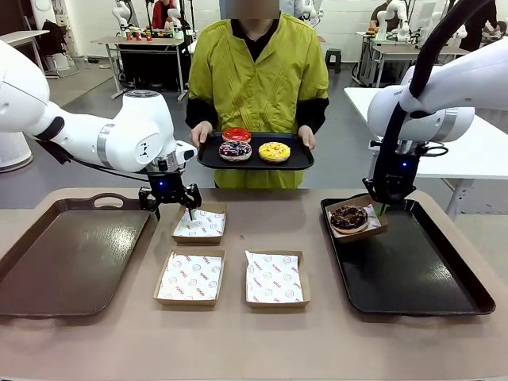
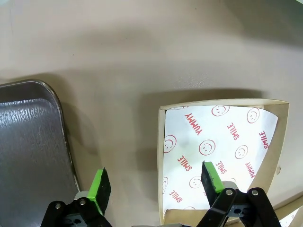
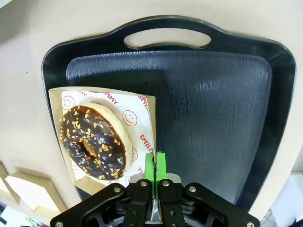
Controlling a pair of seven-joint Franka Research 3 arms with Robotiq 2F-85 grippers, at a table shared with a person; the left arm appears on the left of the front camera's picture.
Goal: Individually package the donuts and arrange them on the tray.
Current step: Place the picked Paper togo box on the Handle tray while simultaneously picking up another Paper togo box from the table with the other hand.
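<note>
Setting down the first boxed donut: pinched shut with the right gripper [image 3: 155, 163] on the paper box [image 3: 144, 106] wall, chocolate sprinkled donut [image 3: 92, 144] inside, at the black tray [image 3: 227, 118], right of frame; spread wide with the left gripper [image 2: 155, 182] over an empty box [image 1: 199, 225] left of centre; next, probably: lower flat, release.
</note>
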